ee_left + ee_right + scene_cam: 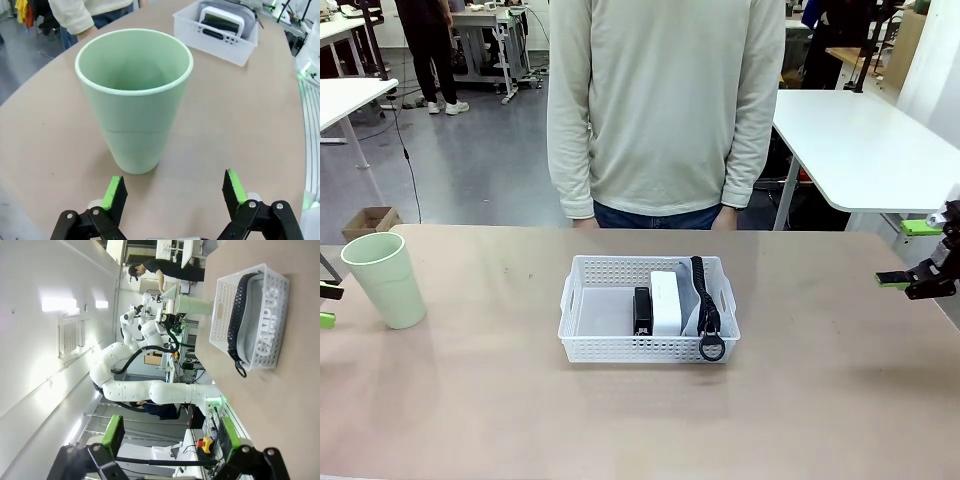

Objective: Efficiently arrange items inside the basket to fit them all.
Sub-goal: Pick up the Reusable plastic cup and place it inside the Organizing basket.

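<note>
campus pouch [250,300], box [666,300], stapler [642,308] are packed in the basket [582,335]; cup [385,278], nine o'clock, is unpacked; left gripper [174,186], right gripper [171,429] are spread.

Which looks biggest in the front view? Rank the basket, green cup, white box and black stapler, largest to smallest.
1. basket
2. green cup
3. white box
4. black stapler
The box and stapler sit inside the basket with their lower parts behind its wall, so their order is less certain.
</note>
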Robot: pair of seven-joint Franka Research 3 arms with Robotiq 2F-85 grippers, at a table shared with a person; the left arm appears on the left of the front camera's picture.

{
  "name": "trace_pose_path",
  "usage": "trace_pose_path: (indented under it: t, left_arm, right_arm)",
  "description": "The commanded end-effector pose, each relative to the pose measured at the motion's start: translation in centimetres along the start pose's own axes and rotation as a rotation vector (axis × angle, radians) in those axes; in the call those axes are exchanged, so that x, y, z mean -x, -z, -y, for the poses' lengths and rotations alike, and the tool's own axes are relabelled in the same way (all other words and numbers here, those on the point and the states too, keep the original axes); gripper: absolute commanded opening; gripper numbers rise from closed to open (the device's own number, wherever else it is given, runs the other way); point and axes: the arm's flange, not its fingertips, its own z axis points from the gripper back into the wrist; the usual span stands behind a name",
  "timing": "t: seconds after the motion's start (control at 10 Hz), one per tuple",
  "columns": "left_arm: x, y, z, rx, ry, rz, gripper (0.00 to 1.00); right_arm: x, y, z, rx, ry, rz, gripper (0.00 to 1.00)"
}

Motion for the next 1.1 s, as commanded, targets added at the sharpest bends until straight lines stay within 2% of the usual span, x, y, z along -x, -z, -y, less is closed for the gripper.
trace_pose_path:
  t: [0.0,0.1,0.7,0.9,1.0]
  left_arm:
    - [-1.2,0.2,-0.6,-0.045,-0.069,-0.038,1.00]
    - [0.0,0.0,0.0,0.000,0.000,0.000,1.00]
    - [-0.2,0.2,-0.2,-0.007,-0.020,-0.015,1.00]
    - [0.9,1.7,-1.6,0.003,0.038,-0.002,1.00]
    - [1.5,2.1,-2.0,-0.042,0.061,0.018,1.00]
  right_arm:
    - [0.1,-0.1,-0.4,-0.011,-0.015,-0.002,1.00]
    - [0.1,-0.1,-0.4,-0.011,-0.015,-0.002,1.00]
    - [0.1,-0.1,-0.4,-0.011,-0.015,-0.002,1.00]
    - [0.1,-0.1,-0.4,-0.011,-0.015,-0.002,1.00]
    - [0.1,-0.1,-0.4,-0.011,-0.015,-0.002,1.00]
